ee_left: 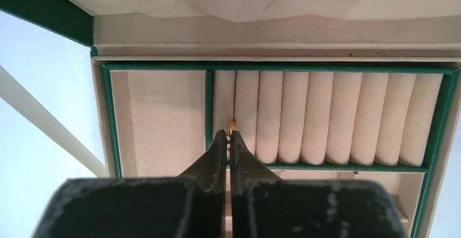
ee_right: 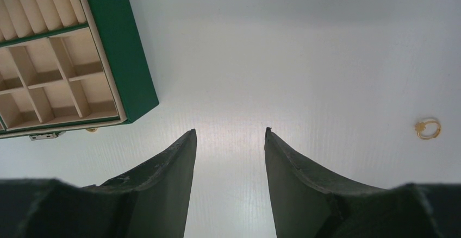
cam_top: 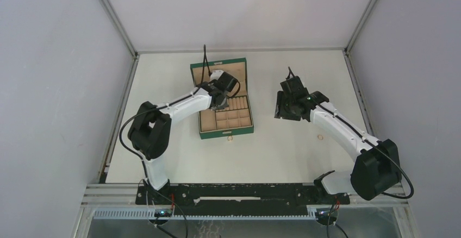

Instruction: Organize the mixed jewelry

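My left gripper (ee_left: 229, 135) is shut on a thin gold ring (ee_left: 231, 124). It holds the ring at the slot between the two leftmost tan ring rolls (ee_left: 304, 113) of the open dark green box (cam_top: 225, 132). In the top view the left gripper (cam_top: 220, 101) is over the box's middle. A second gold ring (ee_right: 428, 127) lies on the white table, right of my right gripper (ee_right: 231, 132). It also shows in the top view (cam_top: 321, 137). My right gripper (cam_top: 284, 109) is open and empty above bare table, right of the box. The fine chain is not visible.
The box (ee_right: 119, 58) has small square tan compartments (ee_right: 60, 86) at its front, an open left compartment (ee_left: 163, 118) and its lid (cam_top: 217, 69) raised behind. A small metal latch (ee_right: 43, 136) sticks out at the front. White walls enclose the table.
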### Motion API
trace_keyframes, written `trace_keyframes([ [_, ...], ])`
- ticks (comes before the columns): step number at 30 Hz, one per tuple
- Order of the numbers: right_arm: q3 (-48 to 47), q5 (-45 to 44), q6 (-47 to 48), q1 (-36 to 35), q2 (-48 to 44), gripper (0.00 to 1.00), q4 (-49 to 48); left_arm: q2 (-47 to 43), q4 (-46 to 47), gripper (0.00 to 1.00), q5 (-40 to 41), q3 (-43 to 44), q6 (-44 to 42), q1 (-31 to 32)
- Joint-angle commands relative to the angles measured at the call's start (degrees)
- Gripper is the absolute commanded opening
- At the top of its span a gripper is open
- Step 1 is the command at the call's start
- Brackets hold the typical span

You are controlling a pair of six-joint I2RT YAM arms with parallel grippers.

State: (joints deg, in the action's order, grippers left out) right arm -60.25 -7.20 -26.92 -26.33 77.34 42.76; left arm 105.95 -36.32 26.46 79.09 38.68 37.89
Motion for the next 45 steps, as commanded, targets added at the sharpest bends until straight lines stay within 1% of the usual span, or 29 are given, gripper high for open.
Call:
trace_keyframes([
  [1,0.0,0.2,0.8,0.2,-2.4,0.57,-0.7,-2.4,2.7,0.0,2.4,-0.6,1.9,0.3],
  [10,0.4,0.5,0.5,0.1,-3.0,0.57,-0.6,-1.6,3.8,0.0,4.8,-1.0,1.5,0.5],
  [24,1.4,0.3,-0.1,0.0,-4.1,0.57,-0.5,0.1,3.2,0.0,2.8,-0.8,-0.2,2.0],
  [41,2.0,0.1,-0.1,0.0,-5.7,0.57,-0.2,1.2,3.5,0.0,1.6,-3.4,1.3,2.5],
  [42,2.0,0.1,-0.1,0.0,-5.8,0.57,-0.2,1.3,3.4,0.02,1.5,-3.3,1.2,2.5],
  [45,2.0,0.2,-0.1,0.0,-6.1,0.57,-0.1,1.0,3.0,0.17,1.6,-2.8,0.9,2.6],
])
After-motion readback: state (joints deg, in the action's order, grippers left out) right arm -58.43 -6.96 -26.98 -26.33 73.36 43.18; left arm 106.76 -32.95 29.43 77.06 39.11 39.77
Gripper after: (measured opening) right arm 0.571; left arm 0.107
